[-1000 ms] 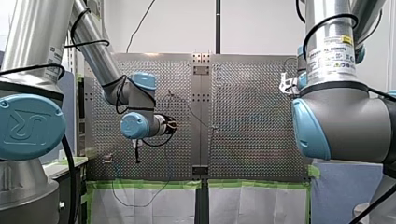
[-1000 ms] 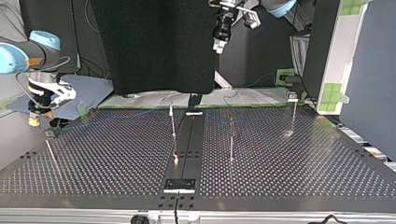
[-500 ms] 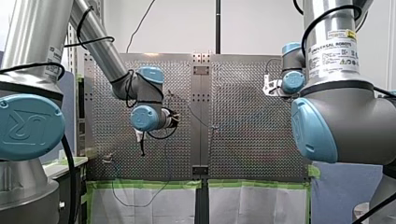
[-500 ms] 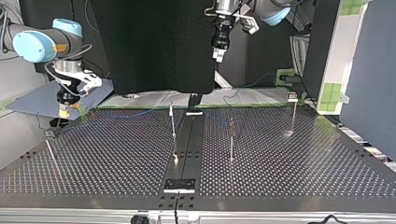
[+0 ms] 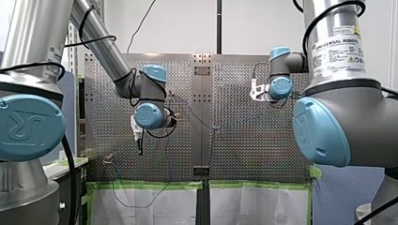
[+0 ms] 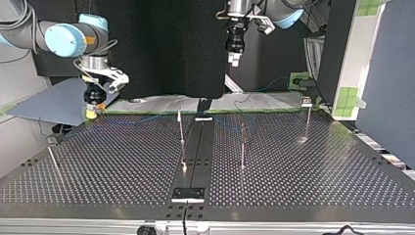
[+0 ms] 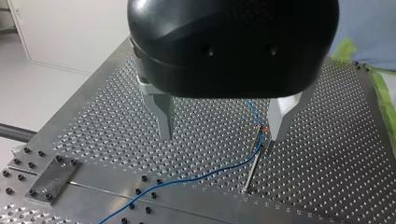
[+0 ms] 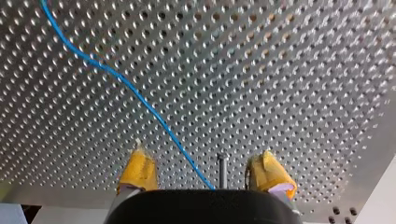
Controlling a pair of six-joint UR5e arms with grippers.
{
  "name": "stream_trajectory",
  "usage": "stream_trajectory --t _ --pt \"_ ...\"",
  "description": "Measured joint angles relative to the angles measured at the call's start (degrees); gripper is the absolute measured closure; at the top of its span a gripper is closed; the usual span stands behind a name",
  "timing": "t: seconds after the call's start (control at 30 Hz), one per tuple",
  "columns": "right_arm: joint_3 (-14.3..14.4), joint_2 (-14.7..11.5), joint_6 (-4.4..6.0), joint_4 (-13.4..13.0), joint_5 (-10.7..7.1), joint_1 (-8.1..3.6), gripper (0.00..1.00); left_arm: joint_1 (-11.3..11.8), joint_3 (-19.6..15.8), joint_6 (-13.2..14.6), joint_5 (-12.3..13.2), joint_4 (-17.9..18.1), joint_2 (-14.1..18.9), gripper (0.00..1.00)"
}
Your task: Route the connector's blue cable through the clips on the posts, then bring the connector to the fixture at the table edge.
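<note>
1. Room: in the top view both tools hang over the far edge of the bench (image 6: 318,176). The left tool (image 6: 234,58) is high, well above the posts (image 6: 181,134). The right tool (image 6: 91,111) is lower, near the far left corner. The thin posts stand well apart, with bare perforated surface between them. A small plate (image 6: 188,194) sits at the middle of the near edge.
2. The left tool's metal fingers (image 7: 163,116) are spread wide and grip nothing. Under them the blue cable (image 7: 201,176) runs from a clip (image 7: 262,130) atop a post and out across the bench.
3. The right tool's yellow pads (image 8: 138,170) are also wide apart and empty. In its wrist view the cable and one post show between the pads, with the bench beyond.
4. A label (image 5: 335,47) on the right arm reads "UNIVERSAL ROBOTS"; the smaller print is too fine to read.
5. Compared with half a second ago, the right tool has travelled from the top view's left toward the middle. The left tool has shifted only slightly. Posts and cable lie as before.
</note>
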Motion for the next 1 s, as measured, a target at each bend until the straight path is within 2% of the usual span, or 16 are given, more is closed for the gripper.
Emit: stream_trajectory --t 0.3,0.43,0.67,0.83,1.0 --pt "1.11 0.27 0.0 -0.96 3.49 4.79 0.0 -0.07 0.0 0.1 0.39 -0.01 0.0 0.0" --pt "2.59 0.35 0.06 -2.31 3.99 6.68 0.0 -0.09 0.0 0.11 0.42 0.04 0.0 0.0" --pt "5.23 0.58 0.19 -5.16 4.11 10.65 0.0 -0.09 0.0 0.12 0.43 0.2 0.0 0.0" --pt "5.73 0.66 0.95 -5.6 4.26 13.38 0.0 -0.09 0.0 0.07 0.43 0.25 0.0 0.0" --pt "6.18 0.75 1.46 -5.83 5.9 15.99 0.0 0.0 0.0 0.06 0.27 0.2 0.0 0.0"
